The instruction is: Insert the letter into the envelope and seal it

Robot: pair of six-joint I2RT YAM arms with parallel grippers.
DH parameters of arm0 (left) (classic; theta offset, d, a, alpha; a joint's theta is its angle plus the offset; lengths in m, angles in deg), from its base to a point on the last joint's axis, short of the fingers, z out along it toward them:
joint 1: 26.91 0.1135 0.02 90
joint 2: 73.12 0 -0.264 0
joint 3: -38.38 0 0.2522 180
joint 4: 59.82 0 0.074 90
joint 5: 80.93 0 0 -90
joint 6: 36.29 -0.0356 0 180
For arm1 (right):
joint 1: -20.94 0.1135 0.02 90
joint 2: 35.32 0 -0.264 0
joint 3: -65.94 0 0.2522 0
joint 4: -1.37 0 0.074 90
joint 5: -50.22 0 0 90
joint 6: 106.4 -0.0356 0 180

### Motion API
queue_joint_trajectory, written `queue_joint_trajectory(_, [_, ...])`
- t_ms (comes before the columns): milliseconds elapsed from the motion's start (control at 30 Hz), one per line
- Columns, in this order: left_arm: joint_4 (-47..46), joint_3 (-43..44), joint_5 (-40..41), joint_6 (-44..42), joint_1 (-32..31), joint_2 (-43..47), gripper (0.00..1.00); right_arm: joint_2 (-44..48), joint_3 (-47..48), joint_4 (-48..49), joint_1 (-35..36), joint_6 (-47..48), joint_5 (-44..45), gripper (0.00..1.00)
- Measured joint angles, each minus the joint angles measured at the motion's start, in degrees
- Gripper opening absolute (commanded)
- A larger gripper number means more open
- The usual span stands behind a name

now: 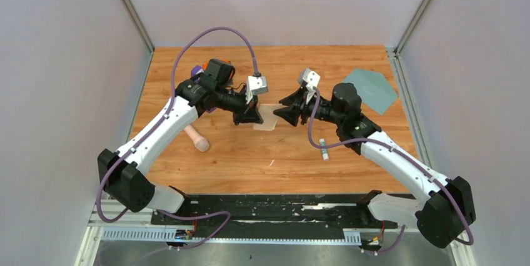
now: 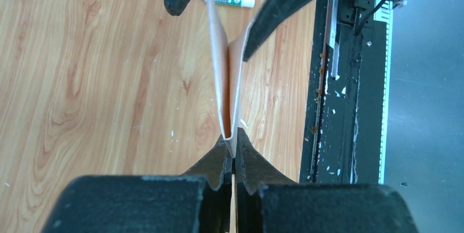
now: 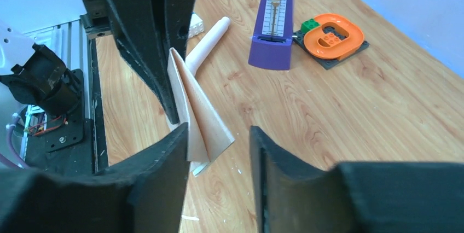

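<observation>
The letter [image 2: 232,80] is a pale beige sheet folded double, standing on edge above the table. My left gripper [image 2: 234,146] is shut on its folded end, also seen from above [image 1: 249,118]. My right gripper [image 3: 219,153] faces it, open, with the letter's [image 3: 199,118] free end against its left finger and not clamped. From above, the right gripper [image 1: 285,112] sits just right of the letter [image 1: 267,118]. The grey-teal envelope [image 1: 372,90] lies flat at the back right, behind the right arm.
A glue stick [image 1: 324,149] lies in front of the right gripper. A pink cylinder [image 1: 197,138] lies by the left arm. A purple wedge-shaped object [image 3: 276,19] and an orange ring on a dark plate [image 3: 331,36] stand at the back left.
</observation>
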Motion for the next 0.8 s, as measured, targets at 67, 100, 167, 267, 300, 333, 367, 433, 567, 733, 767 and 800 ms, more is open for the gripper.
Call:
queue_joint_trajectory(67, [0.17, -0.26, 0.24, 0.0, 0.0, -0.02, 0.0, 0.0, 0.02, 0.04, -0.46, -0.31, -0.11, 0.31])
queue_joint_trajectory(100, [0.24, -0.26, 0.37, -0.02, 0.0, -0.04, 0.0, -0.37, 0.02, -0.11, -0.55, -0.46, -0.37, 0.31])
queue_joint_trajectory(167, [0.31, -0.24, 0.39, -0.02, 0.0, -0.04, 0.0, -1.18, 0.15, -0.48, -0.57, -0.5, -0.98, 0.29])
queue_joint_trajectory(267, [0.76, -0.24, 0.46, -0.28, 0.0, -0.04, 0.0, -2.62, 0.55, -1.44, -0.7, -0.46, -2.82, 0.28])
queue_joint_trajectory(300, [0.96, -0.24, 0.46, -0.46, 0.0, -0.04, 0.0, -3.06, 0.79, -1.81, -0.74, -0.39, -3.52, 0.29])
queue_joint_trajectory(333, [1.2, -0.24, 0.46, -0.55, 0.0, -0.04, 0.0, -3.45, 1.11, -2.36, -0.79, -0.31, -4.13, 0.32])
queue_joint_trajectory(367, [1.6, -0.24, 0.46, -0.72, 0.0, -0.04, 0.0, -3.76, 1.44, -2.67, -0.85, -0.2, -4.74, 0.37])
queue_joint_trajectory(433, [1.95, -0.24, 0.46, -1.22, 0.0, -0.04, 0.0, -4.04, 1.75, -3.06, -1.03, 0.33, -6.21, 0.42])
queue_joint_trajectory(567, [2.89, -0.26, 0.46, -3.08, 0.0, -0.04, 0.0, -4.04, 1.95, -3.82, -1.01, 1.09, -8.17, 0.46])
queue_joint_trajectory(733, [4.66, -0.24, 0.35, -5.64, 0.0, -0.11, 0.0, -4.04, 2.08, -4.22, -1.03, 2.03, -9.86, 0.32])
queue_joint_trajectory(767, [5.07, -0.24, 0.31, -6.08, -0.02, -0.15, 0.0, -4.09, 2.1, -4.35, -1.03, 2.14, -10.12, 0.29])
queue_joint_trajectory(800, [5.4, -0.24, 0.26, -6.34, -0.07, -0.22, 0.0, -4.15, 2.16, -4.66, -1.03, 2.25, -10.47, 0.26])
